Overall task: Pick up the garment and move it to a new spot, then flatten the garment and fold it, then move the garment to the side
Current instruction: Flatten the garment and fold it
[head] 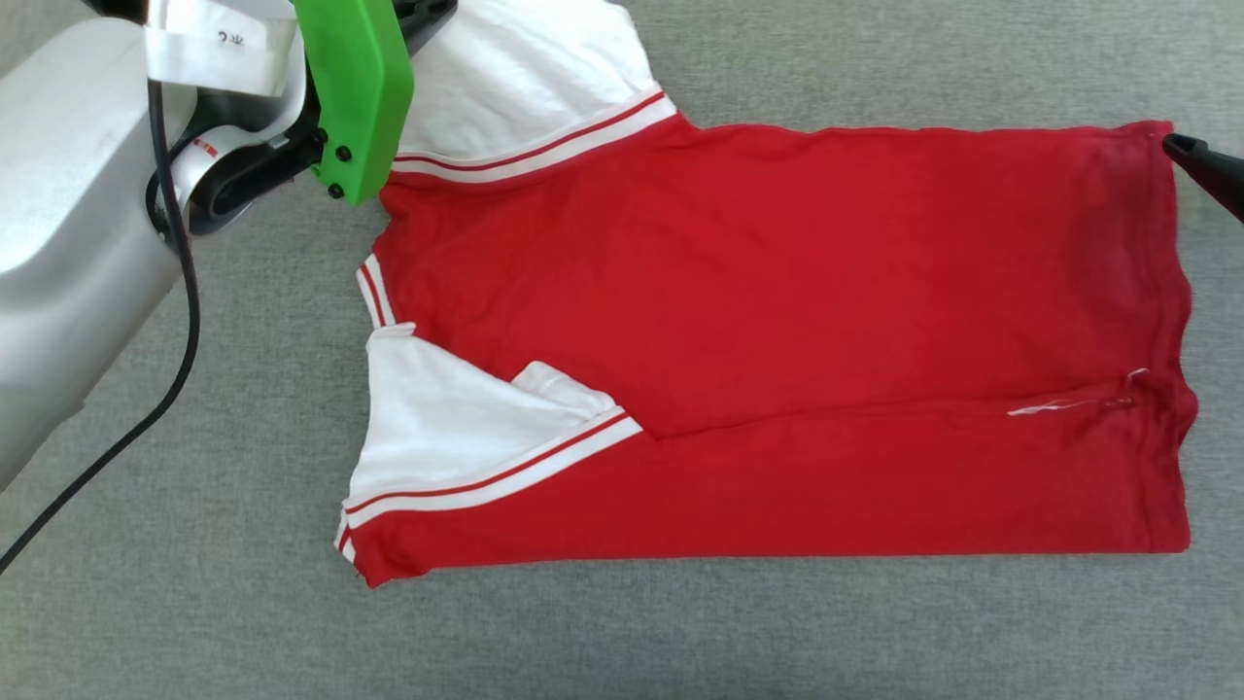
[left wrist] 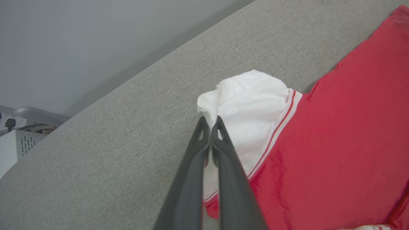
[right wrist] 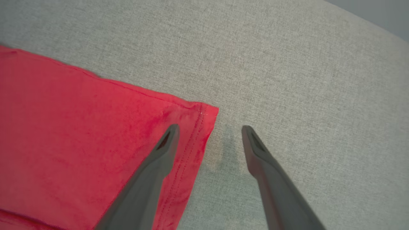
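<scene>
At left, pinched tight in left gripper [left wrist: 210,123]: white sleeve [left wrist: 252,108] of garment [head: 777,292]. Across centre, spread flat on grey surface [head: 194,603], partly folded, collar leftward. At right, spread wide astride hem corner [right wrist: 204,115]: right gripper [right wrist: 210,129], one finger over red fabric, other over surface.

Our left gripper [left wrist: 210,123] has its two long dark fingers pinched tight, tips touching. Behind it sit the bright green plastic wrist block [head: 355,87] and the pale grey forearm [head: 68,243]. Our right gripper [right wrist: 209,129] is spread wide.
</scene>
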You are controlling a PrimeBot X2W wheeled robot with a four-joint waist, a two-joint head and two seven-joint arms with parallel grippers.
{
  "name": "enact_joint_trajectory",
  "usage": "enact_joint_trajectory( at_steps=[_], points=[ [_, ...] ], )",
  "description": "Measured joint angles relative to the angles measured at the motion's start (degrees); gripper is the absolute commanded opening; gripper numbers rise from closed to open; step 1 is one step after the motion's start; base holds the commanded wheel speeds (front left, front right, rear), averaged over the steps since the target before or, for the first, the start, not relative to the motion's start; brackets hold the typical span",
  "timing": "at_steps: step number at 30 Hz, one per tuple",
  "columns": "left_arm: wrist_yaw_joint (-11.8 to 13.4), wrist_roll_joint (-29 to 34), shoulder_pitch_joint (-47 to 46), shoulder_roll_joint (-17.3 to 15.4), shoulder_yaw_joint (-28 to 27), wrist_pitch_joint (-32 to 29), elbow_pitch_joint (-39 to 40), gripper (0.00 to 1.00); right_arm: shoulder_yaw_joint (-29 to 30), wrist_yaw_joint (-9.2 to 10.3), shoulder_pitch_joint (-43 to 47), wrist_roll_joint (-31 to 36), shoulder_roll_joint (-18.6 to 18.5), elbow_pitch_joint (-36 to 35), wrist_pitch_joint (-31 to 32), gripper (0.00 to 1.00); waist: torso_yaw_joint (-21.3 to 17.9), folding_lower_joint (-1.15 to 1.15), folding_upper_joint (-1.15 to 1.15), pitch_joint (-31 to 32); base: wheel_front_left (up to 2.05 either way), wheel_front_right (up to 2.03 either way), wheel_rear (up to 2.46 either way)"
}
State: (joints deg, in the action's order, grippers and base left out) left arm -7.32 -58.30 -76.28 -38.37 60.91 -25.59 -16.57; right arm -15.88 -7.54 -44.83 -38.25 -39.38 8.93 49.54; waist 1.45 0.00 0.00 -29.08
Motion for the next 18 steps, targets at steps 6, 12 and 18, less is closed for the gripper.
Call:
enact_joint_trajectory(
  at_steps=[6,12,18],
  points=[
    [0.0,1.5,0.0,0.6,0.3,1.5,0.8,0.0,-1.3,0.0,-2.9,0.4,2.3,5.4,1.3,1.0,1.7,0.0,0.0,-1.8,0.0,0.0,0.0],
    [0.0,1.8,0.0,0.9,0.5,2.4,0.5,0.0,-5.2,0.09,-3.5,1.6,2.3,9.6,1.5,1.0,2.8,0.0,0.0,-3.4,0.0,0.0,0.0],
    [0.0,1.8,0.2,1.0,0.9,3.3,-0.6,0.0,-7.0,0.07,-4.4,0.1,1.7,10.6,-0.5,0.0,2.7,0.0,0.0,-3.0,0.0,0.0,0.0]
  ],
)
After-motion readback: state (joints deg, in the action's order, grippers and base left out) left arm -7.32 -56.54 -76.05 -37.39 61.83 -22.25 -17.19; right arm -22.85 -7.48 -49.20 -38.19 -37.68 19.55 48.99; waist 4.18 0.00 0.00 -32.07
